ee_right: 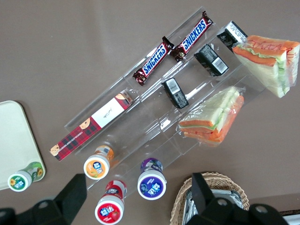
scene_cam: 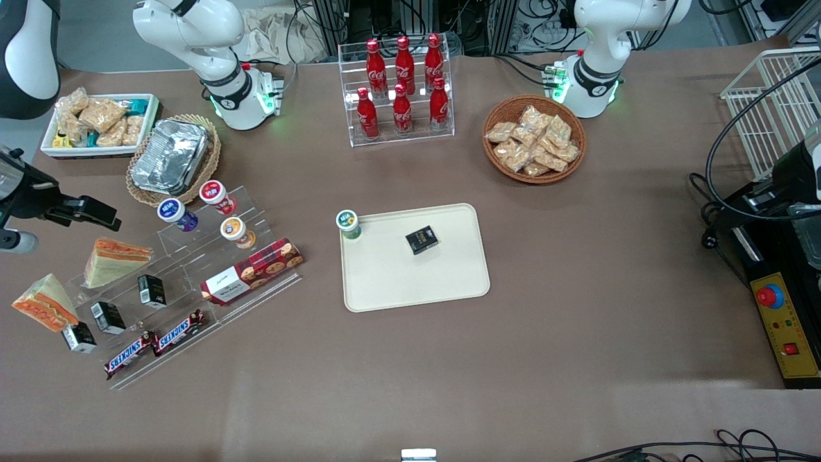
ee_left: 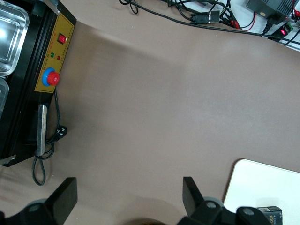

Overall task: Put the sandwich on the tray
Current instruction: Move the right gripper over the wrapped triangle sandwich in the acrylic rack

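Sandwich (ee_right: 213,117) lies on the stand below the open pincer (ee_right: 136,197).

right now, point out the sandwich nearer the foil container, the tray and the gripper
sandwich (scene_cam: 115,260): front view, on the wrapped bread face of the wedge
tray (scene_cam: 410,282): front view, on a bare part of its flat floor
gripper (ee_right: 138,197): right wrist view, midway between its open fingertips, above the yogurt cups
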`<state>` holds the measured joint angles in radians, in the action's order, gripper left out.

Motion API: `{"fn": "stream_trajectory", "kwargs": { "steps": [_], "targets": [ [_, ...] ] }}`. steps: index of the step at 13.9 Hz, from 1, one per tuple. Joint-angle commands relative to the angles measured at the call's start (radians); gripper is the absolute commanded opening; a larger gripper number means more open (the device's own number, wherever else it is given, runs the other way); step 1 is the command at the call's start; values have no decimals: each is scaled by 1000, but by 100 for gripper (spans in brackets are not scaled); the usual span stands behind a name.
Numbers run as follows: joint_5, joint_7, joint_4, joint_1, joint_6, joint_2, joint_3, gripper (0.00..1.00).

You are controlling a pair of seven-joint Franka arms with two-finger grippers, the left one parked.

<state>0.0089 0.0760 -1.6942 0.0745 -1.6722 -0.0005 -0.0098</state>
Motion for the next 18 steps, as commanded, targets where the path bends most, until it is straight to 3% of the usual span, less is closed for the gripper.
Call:
{"fn": "stream_trajectory", "kwargs": {
  "steps": [1, 11, 18],
  "targets": [
    [25, 4, 10, 5, 18, -13, -3, 100],
    [11, -44, 21, 14, 29, -24, -28, 100],
    [74, -438, 33, 19, 28, -12, -156, 100]
  ]
}}
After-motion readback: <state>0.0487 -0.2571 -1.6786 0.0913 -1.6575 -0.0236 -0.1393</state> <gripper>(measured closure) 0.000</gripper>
